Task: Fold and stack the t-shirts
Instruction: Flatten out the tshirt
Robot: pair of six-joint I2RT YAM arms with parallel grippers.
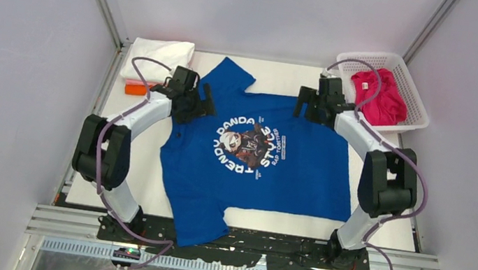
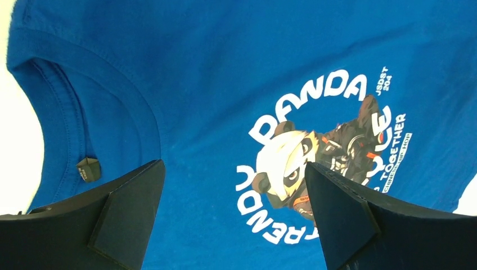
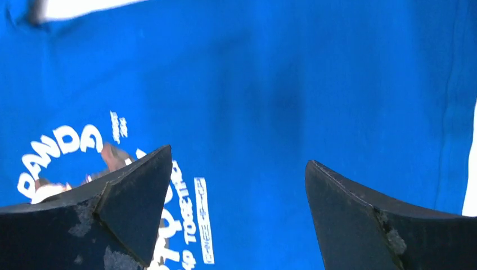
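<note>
While the royal blue t-shirt (image 1: 301, 172) is spread print-up across the middle of the white table (image 1: 143, 196), nothing is being gripped by either arm. The tee is laid sideways: collar (image 2: 67, 107) at its left end, hem at its right end. One sleeve is pointed to the far side and the other is draped off the near edge onto the black base plate (image 1: 277, 243). It's pretty flat overall, and only a few soft wrinkles can be made out.

The left gripper (image 2: 233, 169) is held over the shirt's collar end, just left of the panda print (image 1: 249, 143). Its jaws are spread wide and only blue cloth is seen between them. A small dark neck tag (image 2: 88, 169) can be spotted inside the collar, right by the left finger.

The right gripper (image 3: 239, 154) is moving over the shirt's far right part, toward the hem. Its jaws are spread just as wide and nothing is pinched. Whether any fingertip is actually touching the fabric can't be told from either wrist view.

Off the blue tee's far left corner, a folded stack is seen: a white t-shirt (image 1: 159, 57) on top, a pale pink t-shirt (image 1: 134, 82) under it, and an orange t-shirt (image 1: 138, 90) at the bottom. Off its far right corner, a magenta t-shirt (image 1: 382, 99) is bunched up inside a white lattice basket (image 1: 419, 97).
</note>
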